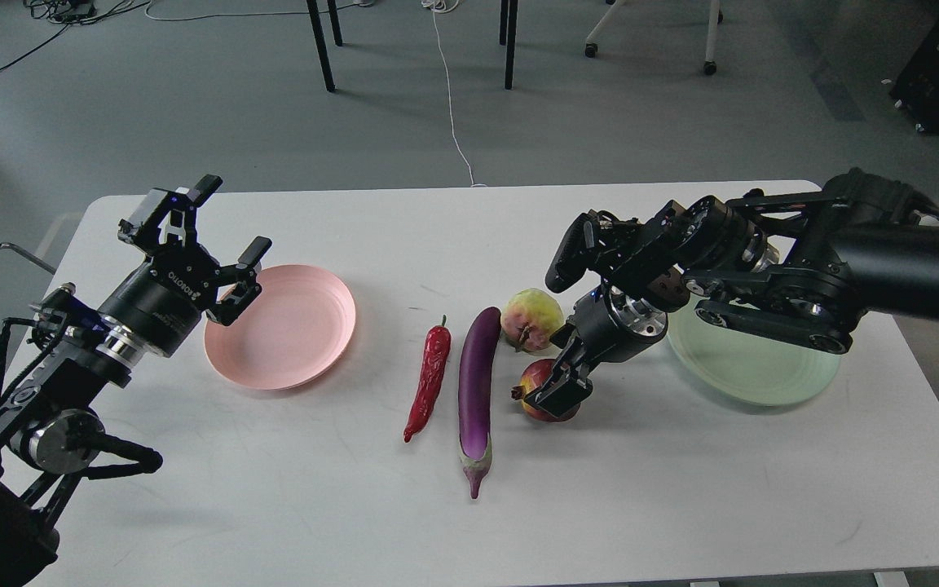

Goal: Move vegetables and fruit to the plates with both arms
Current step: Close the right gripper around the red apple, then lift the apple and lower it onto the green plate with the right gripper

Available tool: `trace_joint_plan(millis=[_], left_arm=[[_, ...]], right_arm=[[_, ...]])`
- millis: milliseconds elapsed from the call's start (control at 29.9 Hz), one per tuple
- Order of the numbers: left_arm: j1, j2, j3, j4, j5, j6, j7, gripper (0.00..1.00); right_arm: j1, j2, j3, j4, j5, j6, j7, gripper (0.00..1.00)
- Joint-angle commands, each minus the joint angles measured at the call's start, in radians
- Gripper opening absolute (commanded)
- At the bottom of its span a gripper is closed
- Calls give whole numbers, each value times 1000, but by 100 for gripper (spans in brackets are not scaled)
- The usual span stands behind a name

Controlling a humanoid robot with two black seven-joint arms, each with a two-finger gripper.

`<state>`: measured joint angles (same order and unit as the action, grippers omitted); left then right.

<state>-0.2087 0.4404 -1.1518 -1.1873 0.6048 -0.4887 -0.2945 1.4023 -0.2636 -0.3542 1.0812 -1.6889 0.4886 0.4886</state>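
Centrally on the white table (274, 505), a wrinkled red chili (429, 379) and a long glossy eggplant (478, 383) are laid side by side, close but apart. Just right of them, a round yellow-green fruit (531, 318) is seen farther back and a dark red pomegranate (541, 391) nearer. A smooth pink plate (290, 326) lies left, a mint plate (751, 367) right. The left gripper (221, 236) is raised by the pink plate's left rim, fingers spread. The right gripper (559, 390) is angled down onto the pomegranate; its grasp cannot be told.
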Motion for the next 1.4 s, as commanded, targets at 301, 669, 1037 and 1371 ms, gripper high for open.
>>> trace_joint_plan(millis=[301,669,1037,1371], left_arm=[[0,0,-2,2,0,0,-2,99],[0,-6,-6,0,-2,0,-2,98],[-6,4,-9,0,0,0,0,99],[-21,37,-3,-20,0,0,0,99]], right_arm=[[-17,18,-46,-29,-3,0,0,94],[-16,20,-57,-32,-3,0,0,65],[145,-161,-62,178,3,0,0,56],[190,-446,-63,183,-67,0,0,57]])
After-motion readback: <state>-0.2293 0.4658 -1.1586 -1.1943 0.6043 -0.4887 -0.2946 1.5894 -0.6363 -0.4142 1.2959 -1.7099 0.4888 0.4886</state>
